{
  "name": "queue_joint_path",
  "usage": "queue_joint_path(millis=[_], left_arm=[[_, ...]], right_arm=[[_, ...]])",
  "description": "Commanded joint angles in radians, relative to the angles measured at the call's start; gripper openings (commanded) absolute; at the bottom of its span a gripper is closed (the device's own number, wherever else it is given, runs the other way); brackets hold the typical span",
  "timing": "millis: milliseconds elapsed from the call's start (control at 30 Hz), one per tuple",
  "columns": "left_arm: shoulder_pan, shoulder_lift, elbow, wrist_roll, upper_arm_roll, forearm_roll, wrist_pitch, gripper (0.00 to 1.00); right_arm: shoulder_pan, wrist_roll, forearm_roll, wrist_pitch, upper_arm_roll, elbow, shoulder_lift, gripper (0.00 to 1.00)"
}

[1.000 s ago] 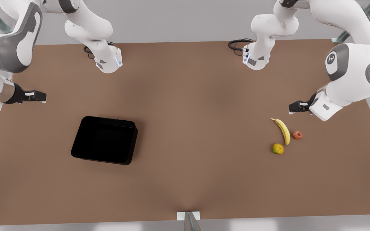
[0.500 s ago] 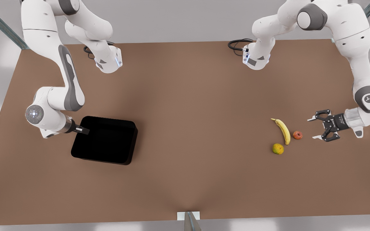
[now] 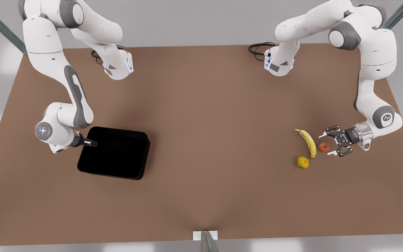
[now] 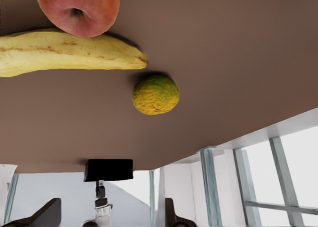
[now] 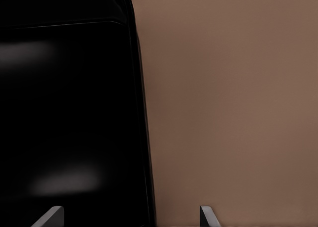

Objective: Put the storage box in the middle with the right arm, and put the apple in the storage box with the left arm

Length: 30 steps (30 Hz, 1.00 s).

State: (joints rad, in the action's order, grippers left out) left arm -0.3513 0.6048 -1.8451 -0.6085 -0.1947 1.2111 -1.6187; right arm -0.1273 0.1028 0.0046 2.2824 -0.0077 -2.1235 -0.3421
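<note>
The storage box (image 3: 114,153) lies left, long axis running left-right, the right gripper (image 3: 93,143) straddling its left wall with fingers spread, while the left gripper (image 3: 330,143), fingers spread, flanks the apple (image 3: 324,147) far right.

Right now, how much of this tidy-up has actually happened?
Nothing is finished yet. The storage box sits toward the front view's left, not in the middle, and holds nothing. The right gripper, open, straddles its wall. The left gripper, open, flanks the apple, which lies on the table beside the banana. Both grasps, both moves remain.
</note>
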Motion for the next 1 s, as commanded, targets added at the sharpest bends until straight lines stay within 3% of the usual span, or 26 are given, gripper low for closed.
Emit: queue_joint_path(millis=[0, 300, 367, 433, 467, 967], left_arm=[[-0.008, 0.003, 0.000, 0.001, 0.000, 0.011, -0.003, 1.00], [-0.038, 0.101, -0.002, 0.009, -0.008, 0.036, -0.038, 1.00], [-0.040, 0.115, -0.002, 0.003, -0.011, 0.047, -0.060, 1.00], [-0.044, 0.119, 0.001, -0.002, -0.022, 0.057, -0.050, 1.00], [-0.044, 0.119, 0.004, -0.002, -0.023, 0.057, -0.049, 1.00], [-0.051, 0.194, 0.003, 0.024, -0.041, 0.113, -0.081, 1.00]], right_arm=[[0.000, 0.000, 0.000, 0.002, 0.002, 0.000, -0.005, 1.00], [0.002, 0.000, -0.001, 0.026, 0.000, -0.018, -0.054, 1.00], [0.003, -0.006, -0.005, 0.025, 0.002, -0.027, -0.046, 0.83], [0.000, -0.035, -0.005, 0.025, 0.002, -0.029, -0.048, 0.53], [0.000, -0.035, -0.005, 0.025, 0.002, -0.027, -0.049, 0.48], [-0.002, -0.068, -0.006, 0.015, 0.003, -0.020, -0.064, 0.24]])
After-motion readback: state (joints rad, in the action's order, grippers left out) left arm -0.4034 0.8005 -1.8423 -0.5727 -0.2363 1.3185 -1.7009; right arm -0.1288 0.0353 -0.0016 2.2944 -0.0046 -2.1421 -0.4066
